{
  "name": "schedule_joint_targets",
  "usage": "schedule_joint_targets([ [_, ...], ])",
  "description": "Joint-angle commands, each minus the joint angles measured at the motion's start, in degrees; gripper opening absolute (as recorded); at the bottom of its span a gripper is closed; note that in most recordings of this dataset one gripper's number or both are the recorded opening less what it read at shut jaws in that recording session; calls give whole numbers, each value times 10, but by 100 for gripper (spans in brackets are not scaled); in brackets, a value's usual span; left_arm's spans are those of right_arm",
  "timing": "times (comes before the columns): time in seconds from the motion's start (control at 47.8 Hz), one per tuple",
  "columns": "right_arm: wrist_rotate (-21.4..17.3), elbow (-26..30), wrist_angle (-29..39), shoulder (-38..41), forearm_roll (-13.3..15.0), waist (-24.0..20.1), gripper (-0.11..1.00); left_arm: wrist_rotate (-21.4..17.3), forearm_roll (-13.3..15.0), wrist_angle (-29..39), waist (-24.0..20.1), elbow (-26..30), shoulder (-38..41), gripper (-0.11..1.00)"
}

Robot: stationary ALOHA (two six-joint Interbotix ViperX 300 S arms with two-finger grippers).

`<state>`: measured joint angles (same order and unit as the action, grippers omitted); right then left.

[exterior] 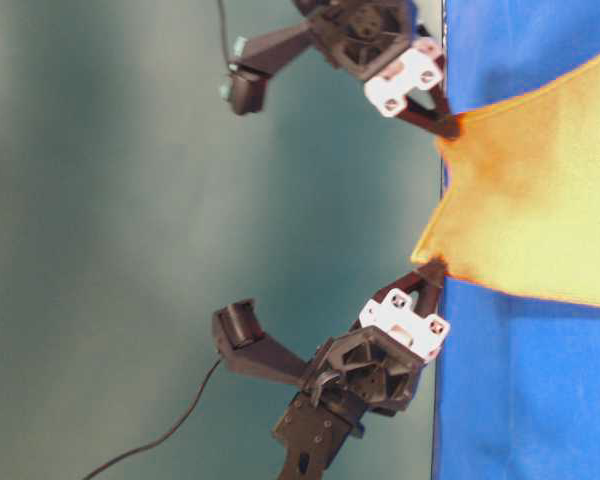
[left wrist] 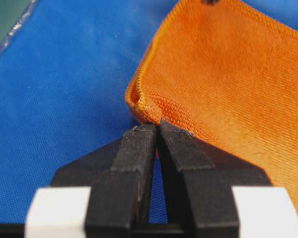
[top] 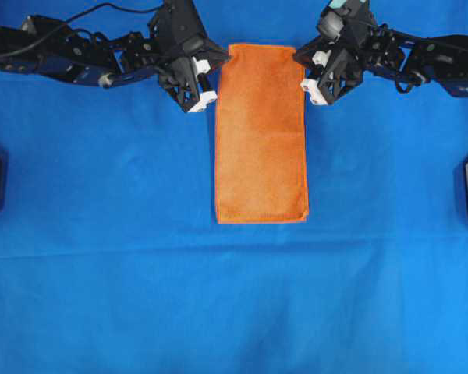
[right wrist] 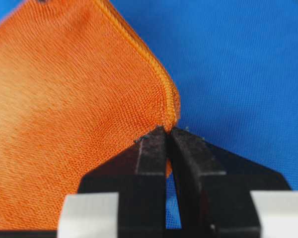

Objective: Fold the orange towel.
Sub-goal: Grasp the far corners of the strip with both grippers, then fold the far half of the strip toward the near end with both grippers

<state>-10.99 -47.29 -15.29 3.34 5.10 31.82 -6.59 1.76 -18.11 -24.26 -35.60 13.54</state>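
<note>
From the near edge of the blue worktop (top: 101, 296) looking in, the orange towel (top: 261, 140) lies as a long, narrow strip, its long axis running from six o'clock up to twelve, its near short hem free and flat with nothing holding it. Farther back, the two far corners are each pinched: the left gripper (top: 204, 92) has its fingers (left wrist: 139, 148) closed tight on the corner at about ten o'clock, and the right gripper (top: 308, 89) has its fingers (right wrist: 156, 148) clamped on the corner at about two o'clock (both seem equally near their corners). So the cloth stretches away from both sets of fingers toward six o'clock, and I'd judge the next fold means carrying those far corners down that axis onto the near hem.
</note>
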Motion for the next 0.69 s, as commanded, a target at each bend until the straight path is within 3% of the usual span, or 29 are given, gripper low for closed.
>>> schedule_joint_targets([
  [0.0, 1, 4, -3, -18, -1, -1, 3, 0, -1, 5, 1, 4, -18, 1],
  [0.335, -1, -8, 4, -39, -2, -17, 3, -1, -1, 28, 16, -10, -43, 1],
  [0.669, -2, -49, 35, -116, -20, -98, 3, -11, -1, 29, 97, -62, -116, 1],
])
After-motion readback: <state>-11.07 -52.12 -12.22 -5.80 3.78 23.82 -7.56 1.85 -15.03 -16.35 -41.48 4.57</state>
